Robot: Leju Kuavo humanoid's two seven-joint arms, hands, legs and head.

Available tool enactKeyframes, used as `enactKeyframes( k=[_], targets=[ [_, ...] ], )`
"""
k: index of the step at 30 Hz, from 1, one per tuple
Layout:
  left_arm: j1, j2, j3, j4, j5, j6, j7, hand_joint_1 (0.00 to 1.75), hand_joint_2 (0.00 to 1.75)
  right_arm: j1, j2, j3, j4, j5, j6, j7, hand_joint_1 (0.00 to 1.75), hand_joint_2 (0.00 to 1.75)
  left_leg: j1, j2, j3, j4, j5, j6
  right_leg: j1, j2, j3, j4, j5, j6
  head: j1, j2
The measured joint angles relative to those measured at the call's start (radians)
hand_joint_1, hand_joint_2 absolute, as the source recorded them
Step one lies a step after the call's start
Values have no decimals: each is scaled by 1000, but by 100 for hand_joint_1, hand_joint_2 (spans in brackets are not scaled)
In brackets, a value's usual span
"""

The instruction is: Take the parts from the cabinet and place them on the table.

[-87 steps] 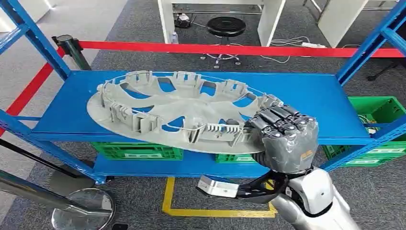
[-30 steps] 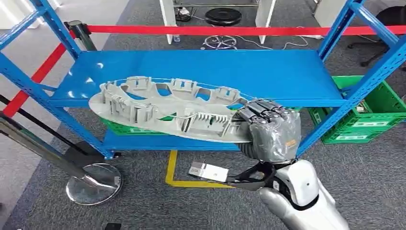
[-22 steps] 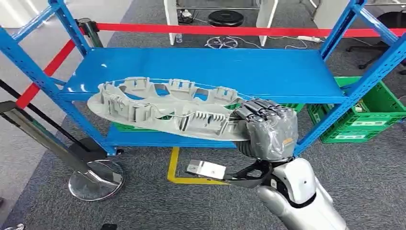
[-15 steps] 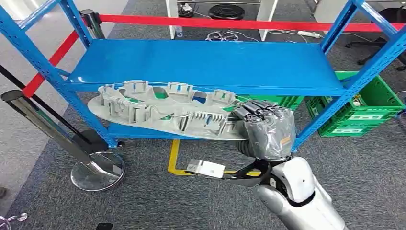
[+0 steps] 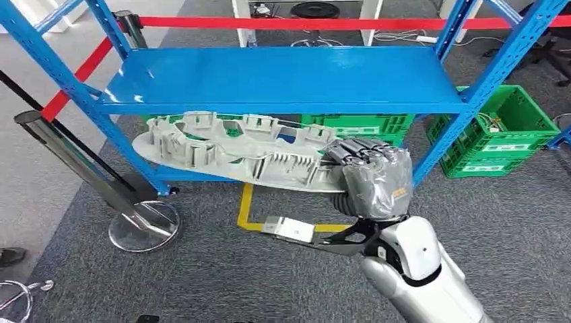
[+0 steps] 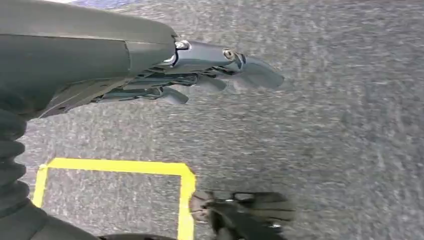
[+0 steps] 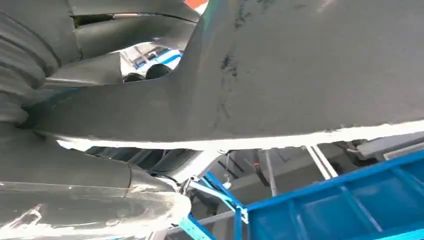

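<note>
A large grey wheel cover (image 5: 236,153) hangs in the air in front of the blue shelf rack (image 5: 283,77), inner ribbed side up. My right hand (image 5: 370,178) grips its near right rim. In the right wrist view the cover's smooth underside (image 7: 310,75) spans the picture above my right hand (image 7: 75,175). My left hand (image 6: 200,70) hangs over the grey carpet, its fingers loosely extended with nothing in them. The rack's top shelf is bare.
Green crates (image 5: 501,138) stand under and right of the rack. A chrome barrier post with a round base (image 5: 145,225) stands at the left, a red belt (image 5: 323,23) runs behind the rack. Yellow tape (image 5: 246,208) marks the carpet.
The whole view has shifted as I back away from the rack. The wheel cover, still in my right hand, has come off the shelf and now hangs in front of it.
</note>
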Motion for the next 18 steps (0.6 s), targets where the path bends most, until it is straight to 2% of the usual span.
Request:
enactKeyframes(
  k=[1, 2, 3, 4, 5, 7, 8, 9, 10, 11, 12, 13, 14, 15, 16, 17, 18],
  targets=[
    [0, 2, 0, 0, 1, 0, 0, 0, 175, -1, 0, 0, 2, 0, 0, 2, 175, 175, 0, 0, 44, -50, 35, 4, 0, 0, -19, 9, 8, 4, 0, 0],
    [0, 3, 0, 0, 2, -1, 0, 0, 175, -1, 0, 0, 2, -1, 0, 2, 175, 175, 0, 0, 102, -123, 43, 8, 0, 2, -32, 17, 14, 7, 0, 0],
    [-2, 5, 0, 0, 2, -1, 0, 0, 175, -1, 1, 0, 2, -1, 0, 2, 175, 175, -1, -2, 165, -212, 6, 13, 2, 2, -42, 25, 19, 13, 0, 0],
    [-4, 5, 0, 0, 2, -1, -1, 0, 175, -2, 1, 0, 2, -1, 0, 3, 175, 175, -5, -4, 203, -279, -17, 17, 5, 2, -49, 31, 24, 19, 2, 0],
    [-6, 5, 0, 0, 2, -1, -1, 0, 175, -3, 1, 0, 2, -1, 0, 3, 175, 175, -7, -4, 197, -284, -19, 21, 4, 0, -53, 31, 36, 26, 2, 0],
    [-5, 5, 0, 0, 2, -1, -2, 0, 175, -3, 1, 0, 3, -2, 0, 2, 175, 175, -12, -4, 185, -283, -2, 34, 1, -1, -57, 22, 59, 37, 1, 0],
    [-3, 2, 0, 0, 2, -2, -2, 0, 175, -3, 1, 0, 3, -3, 1, 3, 175, 175, -3, 2, 174, -294, 14, 43, -1, 2, -68, 24, 57, 40, 0, 0],
    [-3, 4, 0, 0, 2, -3, -3, 0, 175, -4, 1, -2, 5, -4, 1, 3, 175, 175, -4, 5, 160, -293, 26, 50, -1, 5, -84, 45, 9, 45, 0, 0],
    [-3, 7, 0, 0, 2, -3, -3, 0, 175, -5, 1, -2, 5, -7, 2, 3, 175, 175, -4, 5, 143, -292, 38, 58, -2, 6, -101, 95, -55, 49, 5, 0],
    [-3, 7, 0, 0, 3, -3, -3, 0, 175, -4, 1, -2, 7, -9, 2, 3, 175, 175, -5, 5, 126, -292, 51, 59, -4, 6, -115, 171, -118, 53, 8, 0],
    [-3, 8, 0, 0, 3, -3, -3, 0, 175, -4, 1, -2, 8, -10, 2, 3, 175, 175, -7, 6, 108, -291, 65, 61, -4, 6, -129, 249, -164, 56, 6, 0],
    [-3, 8, 0, 0, 3, -4, -3, 0, 175, -4, 1, -2, 11, -10, 2, 3, 175, 175, -9, 6, 90, -291, 79, 61, -4, 7, -134, 311, -177, 58, 9, 0],
    [-3, 8, 0, 0, 3, -6, -3, 0, 175, -4, 1, -2, 13, -11, 2, 3, 175, 175, -11, 6, 73, -290, 92, 60, -4, 6, -125, 337, -152, 57, 8, 0],
    [-3, 8, 0, 0, 3, -6, -3, 0, 175, -4, 1, -2, 14, -11, 2, 5, 175, 175, -13, 6, 57, -289, 105, 60, -4, 7, -100, 325, -109, 55, 9, 0],
    [-3, 8, 0, 0, 5, -6, -3, 0, 175, -4, 1, -2, 16, -12, 2, 5, 175, 175, -15, 6, 42, -289, 117, 59, -3, 7, -54, 280, -66, 50, 8, 0],
    [-3, 8, 0, 0, 5, -6, -3, 0, 175, -5, 1, -1, 17, -12, 2, 5, 175, 175, -17, 5, 30, -289, 128, 57, 0, 7, 6, 205, -46, 41, 9, 0],
    [-4, 8, 0, 0, 6, -6, -3, 0, 175, -7, 1, -2, 17, -12, 2, 6, 175, 175, -17, 4, 26, -287, 140, 55, 5, 7, 90, 94, -69, 29, 8, 0]
  ],
)
